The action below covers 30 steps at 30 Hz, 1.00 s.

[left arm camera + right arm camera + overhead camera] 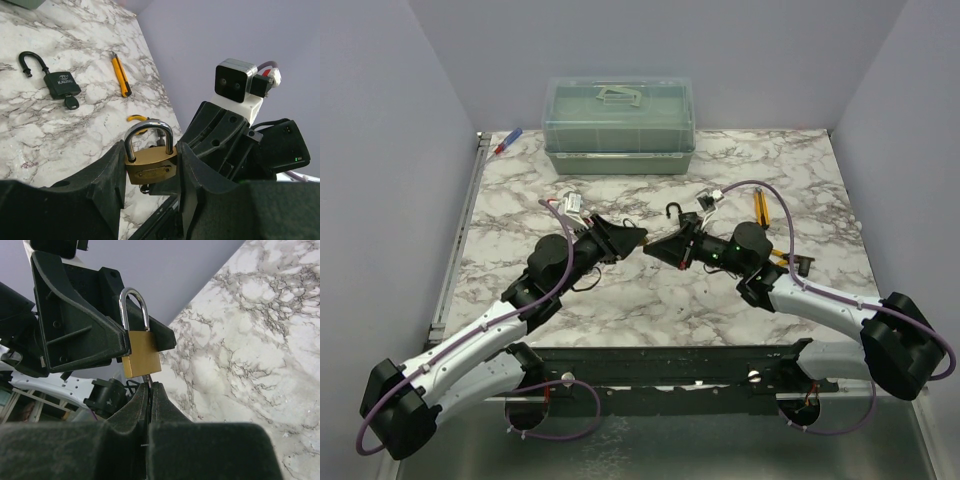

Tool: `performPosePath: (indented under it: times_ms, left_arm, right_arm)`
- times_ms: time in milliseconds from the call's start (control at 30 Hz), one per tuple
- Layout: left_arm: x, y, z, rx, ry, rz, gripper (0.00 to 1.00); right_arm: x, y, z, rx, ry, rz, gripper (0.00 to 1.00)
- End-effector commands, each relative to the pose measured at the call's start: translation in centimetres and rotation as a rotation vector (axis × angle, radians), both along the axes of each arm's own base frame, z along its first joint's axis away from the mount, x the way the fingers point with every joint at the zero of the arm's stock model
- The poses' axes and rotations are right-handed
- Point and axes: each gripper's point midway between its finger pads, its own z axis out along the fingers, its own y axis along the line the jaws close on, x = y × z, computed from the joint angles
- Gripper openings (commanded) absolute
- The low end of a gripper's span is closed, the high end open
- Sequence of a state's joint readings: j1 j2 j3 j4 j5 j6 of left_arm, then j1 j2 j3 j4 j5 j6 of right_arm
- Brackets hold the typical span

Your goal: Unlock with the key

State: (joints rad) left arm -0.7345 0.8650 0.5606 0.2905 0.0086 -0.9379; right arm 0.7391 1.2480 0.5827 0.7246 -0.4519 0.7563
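- The left jaws grip the brass padlock by its two sides, with the shackle up and both its legs seated in the body.
- The right jaws are closed tight on the key. We see only its thin shaft poking from the tips, and its head is hidden between them.
- The shaft's end touches the underside of the brass padlock. We cannot tell how far in it sits.
- The two arms meet tip to tip over the middle of the surface.
- Farther back on the surface lies a black padlock, its shackle open, with a second key at its base.
- A yellow knife lies near it, and a clear box stands at the far edge.
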Motion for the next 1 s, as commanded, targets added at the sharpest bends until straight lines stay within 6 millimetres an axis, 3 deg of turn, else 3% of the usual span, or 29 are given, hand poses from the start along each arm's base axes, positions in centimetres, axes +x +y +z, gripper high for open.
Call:
performPosePath:
  times_ms: [0,600,700,967]
  left_arm:
    - [-3.4,-2.0,1.5,-0.059,-0.037,-0.192,0.00]
    - [-4.0,-1.6,2.9,-0.104,-0.097,-0.202,0.00]
    - [-3.0,-0.9,2.3,-0.103,-0.049,-0.130,0.00]
    - [-0.2,0.7,0.0,-0.085,0.090,0.063,0.00]
  right_arm:
    - [-1.1,0.4,3.7,0.106,-0.071,0.063,0.00]
    - [-2.8,0.8,5.4,0.141,-0.083,0.213,0.00]
    - [-2.3,0.6,5.1,0.073,-0.108,0.182,0.15]
    - [-2.7,-0.8,0.9,-0.193,-0.159,0.192,0.52]
